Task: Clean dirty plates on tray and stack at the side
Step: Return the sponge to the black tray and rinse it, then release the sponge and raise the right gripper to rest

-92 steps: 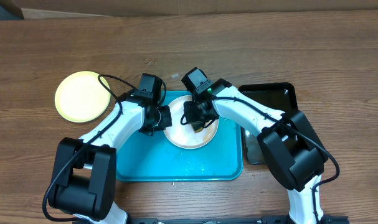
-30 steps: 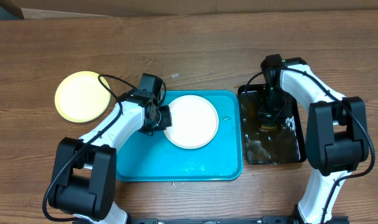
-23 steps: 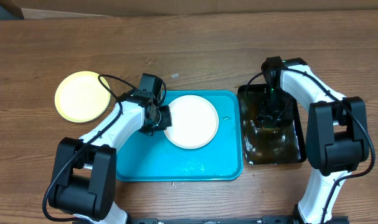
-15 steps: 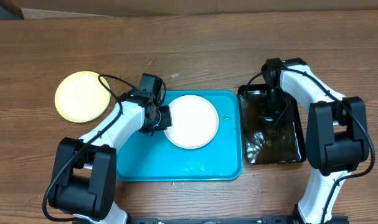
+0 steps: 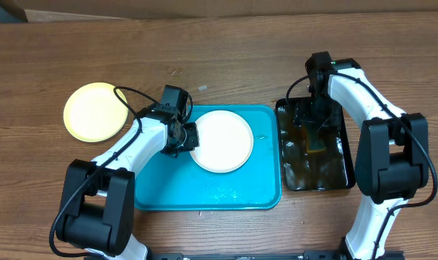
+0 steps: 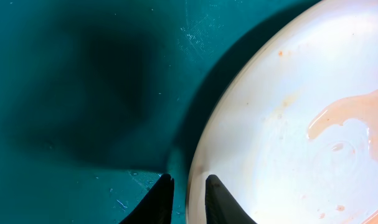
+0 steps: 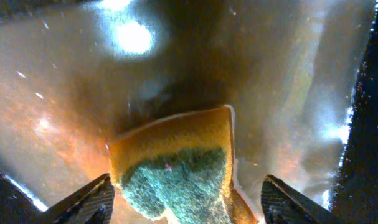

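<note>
Our right tool (image 7: pixel 187 198) is hanging spread above a sponge (image 7: pixel 176 162), right of the teal tray (image 5: pixel 168 188); our left tool (image 6: pixel 187 193) is straddling the rim of a white plate (image 6: pixel 288 124), grip unclear.

Plenty of room on the desk (image 5: pixel 240 50) at 12 o'clock, and the tray (image 5: pixel 168 189) is bare at 6 of the white plate (image 5: pixel 222 141). Left end effector (image 5: pixel 191 137) crowds its 9, black tray (image 5: pixel 327 177) blocks 3.
</note>
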Robot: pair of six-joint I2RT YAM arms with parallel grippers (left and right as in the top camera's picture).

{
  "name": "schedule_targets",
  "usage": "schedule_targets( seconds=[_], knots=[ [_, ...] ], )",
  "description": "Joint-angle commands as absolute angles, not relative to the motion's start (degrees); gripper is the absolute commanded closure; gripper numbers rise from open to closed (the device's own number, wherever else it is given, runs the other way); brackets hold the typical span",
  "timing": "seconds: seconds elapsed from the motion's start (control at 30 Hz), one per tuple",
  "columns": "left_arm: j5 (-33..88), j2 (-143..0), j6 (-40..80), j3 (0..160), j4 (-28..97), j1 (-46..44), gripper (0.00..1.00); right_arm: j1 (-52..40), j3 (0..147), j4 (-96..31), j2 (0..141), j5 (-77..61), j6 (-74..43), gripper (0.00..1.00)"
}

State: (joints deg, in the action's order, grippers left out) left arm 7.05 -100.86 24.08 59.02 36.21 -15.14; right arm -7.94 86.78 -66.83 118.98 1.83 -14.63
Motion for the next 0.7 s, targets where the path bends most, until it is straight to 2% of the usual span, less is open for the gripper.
schedule_targets(
  seconds=[0.0, 0.03, 0.07, 0.1, 0.13, 0.2, 0.33, 0.5, 0.57, 0.67],
  knots=[
    [7.5, -101.3, 24.4, 59.4, 36.1, -15.0, 0.8, -7.9, 86.5, -65.3, 118.1, 1.2, -14.8, 0.32],
    [7.5, -101.3, 24.4, 59.4, 36.1, -15.0, 0.82, -7.9, 86.1, -64.6, 118.1, 1.2, -14.8, 0.43],
    [7.5, -101.3, 24.4, 59.4, 36.1, -15.0, 0.83, -7.9, 86.0, -64.1, 118.1, 1.2, -14.8, 0.62],
    [7.5, -101.3, 24.4, 59.4, 36.1, -15.0, 0.83, -7.9, 85.9, -63.6, 118.1, 1.2, -14.8, 0.67],
    [7.5, -101.3, 24.4, 59.4, 36.1, -15.0, 0.83, -7.9, 86.0, -63.2, 118.1, 1.2, -14.7, 0.68],
    [7.5, -101.3, 24.2, 59.4, 36.1, -15.0, 0.79, -7.8, 87.3, -63.8, 118.0, 1.2, -14.8, 0.53],
    [7.4, -101.3, 24.2, 59.4, 36.1, -15.0, 0.68, -7.7, 93.4, -69.1, 117.8, 1.7, -13.0, 0.39],
    [7.5, -101.3, 24.2, 59.4, 36.2, -15.0, 0.67, -5.6, 102.2, -74.8, 117.7, 2.5, -13.4, 0.36],
    [7.5, -101.3, 24.2, 59.3, 36.4, -15.1, 0.65, -2.7, 105.1, -75.8, 117.8, 2.5, -13.7, 0.32],
    [7.0, -101.3, 24.2, 58.9, 36.6, -15.5, 0.66, 1.6, 105.7, -75.5, 117.8, 1.9, -13.7, 0.31]
  ],
)
